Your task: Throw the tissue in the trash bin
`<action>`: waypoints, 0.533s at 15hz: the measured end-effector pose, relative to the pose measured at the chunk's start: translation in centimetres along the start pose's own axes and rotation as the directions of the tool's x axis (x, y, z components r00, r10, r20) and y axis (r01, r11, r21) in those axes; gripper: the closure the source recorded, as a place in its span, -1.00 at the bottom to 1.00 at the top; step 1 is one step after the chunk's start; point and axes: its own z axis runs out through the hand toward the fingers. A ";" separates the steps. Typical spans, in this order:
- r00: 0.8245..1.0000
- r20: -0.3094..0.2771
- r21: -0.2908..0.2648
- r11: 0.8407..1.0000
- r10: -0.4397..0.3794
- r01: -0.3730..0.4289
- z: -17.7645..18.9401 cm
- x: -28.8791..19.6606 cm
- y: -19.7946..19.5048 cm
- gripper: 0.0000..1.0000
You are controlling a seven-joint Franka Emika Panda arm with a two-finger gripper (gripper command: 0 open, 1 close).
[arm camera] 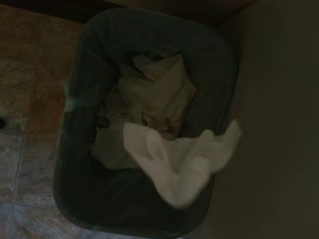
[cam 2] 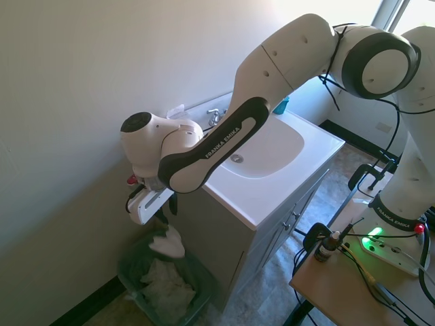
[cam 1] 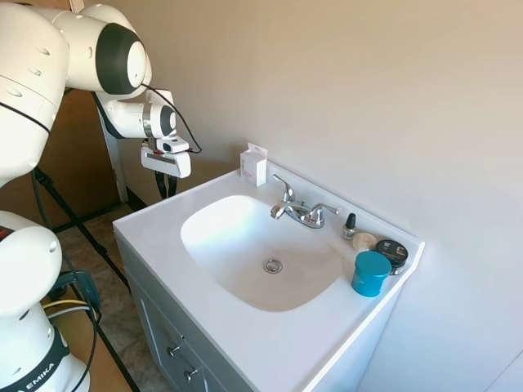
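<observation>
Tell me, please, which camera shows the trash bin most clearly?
The wrist view: it looks straight down into the trash bin, showing crumpled paper inside. The second exterior view shows the bin small near the bottom edge. The first exterior view misses it.

exteriors: bright daylight, sharp | wrist: dim, blurred

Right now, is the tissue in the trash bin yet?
Not yet: the tissue hangs just under the claw, above the trash bin.
</observation>
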 end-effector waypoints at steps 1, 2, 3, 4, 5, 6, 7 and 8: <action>1.000 0.000 0.000 1.000 -0.001 0.001 -0.1 0.0 0.0 -1.00; 1.000 -0.001 0.001 1.000 -0.003 0.003 -0.4 0.1 0.0 -1.00; 1.000 -0.004 0.005 1.000 -0.004 0.004 -1.0 0.1 0.0 -1.00; 1.000 -0.010 0.014 1.000 -0.004 0.004 -2.0 0.2 0.0 -1.00; 1.000 -0.017 0.025 1.000 -0.004 0.005 -3.3 0.2 0.1 -1.00; 1.000 -0.026 0.035 0.999 -0.005 0.006 -4.8 0.2 0.3 -1.00; 0.999 -0.035 0.043 0.999 -0.006 0.008 -6.5 0.0 0.9 -1.00; 0.999 -0.044 0.050 0.999 -0.006 0.008 -8.1 -0.1 1.6 -1.00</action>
